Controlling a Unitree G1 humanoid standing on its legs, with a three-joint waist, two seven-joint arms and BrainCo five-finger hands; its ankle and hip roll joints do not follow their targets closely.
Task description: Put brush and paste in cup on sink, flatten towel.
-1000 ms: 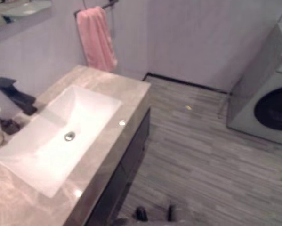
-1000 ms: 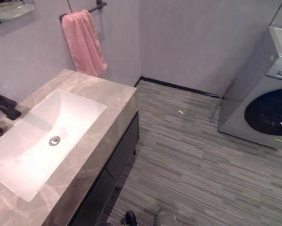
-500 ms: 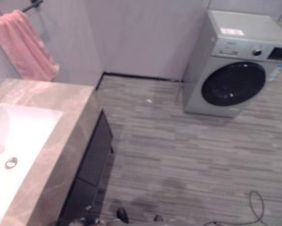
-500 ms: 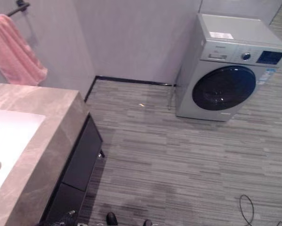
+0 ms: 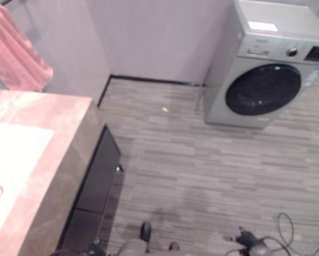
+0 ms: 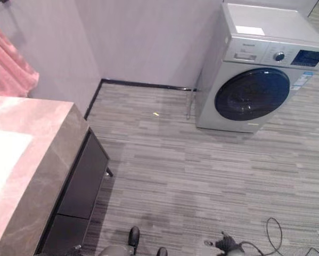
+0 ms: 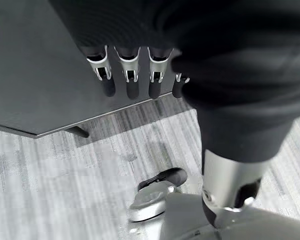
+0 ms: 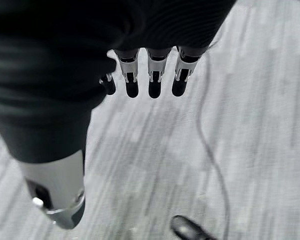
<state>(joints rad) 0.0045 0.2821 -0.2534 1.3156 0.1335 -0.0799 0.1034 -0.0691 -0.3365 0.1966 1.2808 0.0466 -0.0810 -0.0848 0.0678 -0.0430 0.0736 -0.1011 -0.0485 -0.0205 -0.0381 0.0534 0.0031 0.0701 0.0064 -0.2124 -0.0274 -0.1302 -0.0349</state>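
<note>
Both hands hang low with straight, relaxed fingers and hold nothing: the left hand (image 7: 240,90) beside the flat dark cabinet front (image 7: 34,65), the right hand (image 8: 54,75) over striped grey plank floor (image 6: 202,176). Farther off, the veined stone counter (image 5: 58,154) holds the smooth white sink (image 5: 10,160). Beyond, a soft pink towel (image 5: 15,53) hangs on the wall; a boxy washing machine (image 6: 260,69) stands well apart.

Pink towel (image 5: 16,56) cut off at the upper left, rail barely seen. Sink (image 5: 10,160) cropped at the countertop's (image 5: 58,176) left edge.
</note>
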